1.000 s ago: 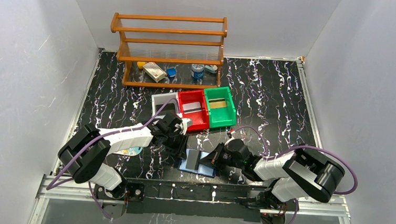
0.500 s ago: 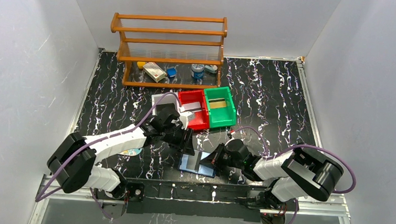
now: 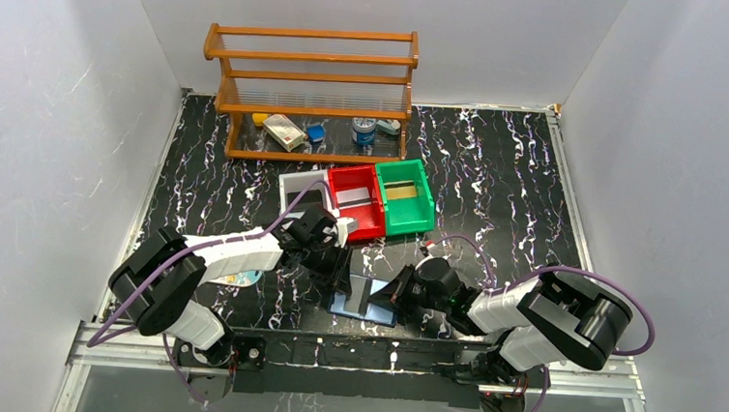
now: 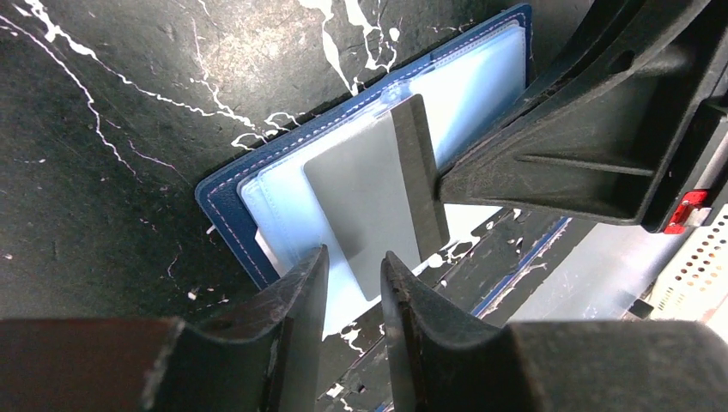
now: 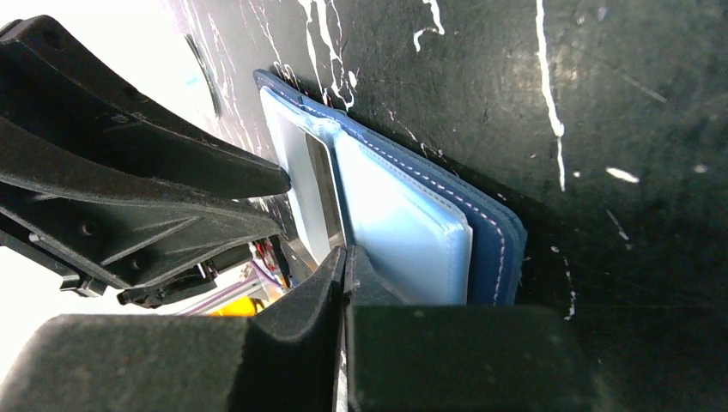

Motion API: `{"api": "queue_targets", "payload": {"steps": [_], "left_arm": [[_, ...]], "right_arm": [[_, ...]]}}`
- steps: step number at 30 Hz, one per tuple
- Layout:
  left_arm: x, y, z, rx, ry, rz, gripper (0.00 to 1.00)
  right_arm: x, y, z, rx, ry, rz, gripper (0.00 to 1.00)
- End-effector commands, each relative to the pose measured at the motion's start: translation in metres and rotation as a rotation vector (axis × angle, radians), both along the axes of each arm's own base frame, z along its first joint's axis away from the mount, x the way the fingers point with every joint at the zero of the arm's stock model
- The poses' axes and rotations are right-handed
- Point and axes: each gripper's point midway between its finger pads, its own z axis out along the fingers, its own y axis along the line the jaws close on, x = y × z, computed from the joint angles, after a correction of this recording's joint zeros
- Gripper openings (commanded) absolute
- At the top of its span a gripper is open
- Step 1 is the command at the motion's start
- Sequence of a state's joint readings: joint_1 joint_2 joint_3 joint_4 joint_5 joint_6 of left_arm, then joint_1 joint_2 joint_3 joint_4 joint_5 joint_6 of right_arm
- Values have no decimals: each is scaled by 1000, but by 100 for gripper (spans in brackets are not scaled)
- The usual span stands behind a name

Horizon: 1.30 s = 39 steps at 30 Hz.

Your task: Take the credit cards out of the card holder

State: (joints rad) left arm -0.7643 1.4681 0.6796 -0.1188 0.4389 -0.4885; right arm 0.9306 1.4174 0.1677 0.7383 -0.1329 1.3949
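Left wrist view: card holder point(image 4: 225, 190) is lying open mid-frame, grey card point(image 4: 360, 202) reaching between slightly parted fingers of left gripper point(image 4: 350, 266); right gripper point(image 4: 442, 184), fingers together, is pressing the card from frame right.

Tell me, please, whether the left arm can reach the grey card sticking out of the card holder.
Probably yes: the left gripper straddles the grey card's free end with open jaws, nothing between, and the right gripper is on the far side.
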Motion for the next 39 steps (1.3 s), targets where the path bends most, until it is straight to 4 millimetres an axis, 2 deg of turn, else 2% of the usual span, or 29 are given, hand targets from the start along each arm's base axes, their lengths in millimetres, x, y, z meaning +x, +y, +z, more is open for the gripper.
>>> {"api": "queue_targets", "payload": {"steps": [1, 5, 9, 17, 28, 34, 39], "left_arm": [[-6, 12, -13, 64, 15, 5, 27], [-8, 16, -18, 82, 20, 8, 27], [-11, 20, -21, 96, 22, 4, 26], [-12, 21, -22, 102, 25, -4, 24], [-13, 23, -23, 108, 26, -5, 22], [-11, 23, -22, 111, 20, -2, 21], [-11, 23, -21, 113, 18, -4, 20]], "right_arm": [[6, 2, 7, 36, -19, -27, 11], [7, 2, 7, 42, -18, -36, 21], [8, 3, 10, 59, -24, -39, 25], [8, 11, 8, 79, -25, -17, 26], [5, 19, 11, 149, -23, 13, 18], [4, 14, 7, 145, -14, -5, 10], [3, 5, 1, 119, 3, -35, 9]]}}
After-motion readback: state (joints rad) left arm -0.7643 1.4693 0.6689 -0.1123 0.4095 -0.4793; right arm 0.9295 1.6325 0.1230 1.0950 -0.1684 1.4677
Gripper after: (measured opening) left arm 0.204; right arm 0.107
